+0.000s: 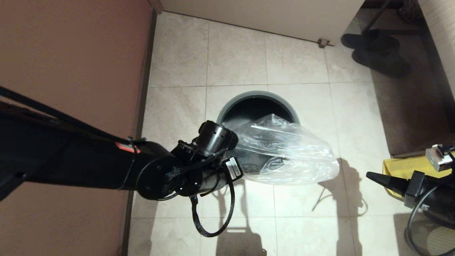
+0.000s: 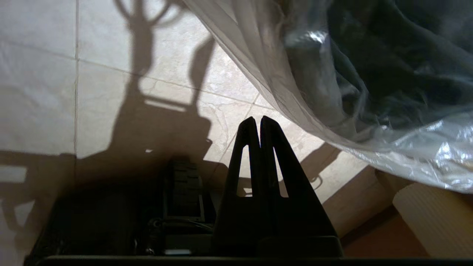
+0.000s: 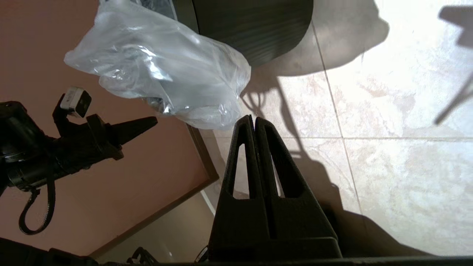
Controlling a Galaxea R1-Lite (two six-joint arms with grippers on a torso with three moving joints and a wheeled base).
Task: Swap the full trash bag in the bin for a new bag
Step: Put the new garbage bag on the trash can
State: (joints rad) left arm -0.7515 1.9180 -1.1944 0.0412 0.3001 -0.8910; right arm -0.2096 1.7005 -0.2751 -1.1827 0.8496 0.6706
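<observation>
Left gripper (image 2: 261, 120), fingers pressed together on nothing, hangs at the bin's (image 1: 227, 106) seven o'clock. Right gripper (image 1: 369, 175) (also closed, empty) waits at four o'clock. Bag (image 1: 284, 153) slumps over the near rim, probably because nothing holds it.

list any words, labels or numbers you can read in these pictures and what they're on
None can be read.
White sticker on the left arm's wrist: it has dark print, too small to read.
Red mark on the left arm: no letters can be made out.
Clear bag, bin and floor tiles: no print visible.
</observation>
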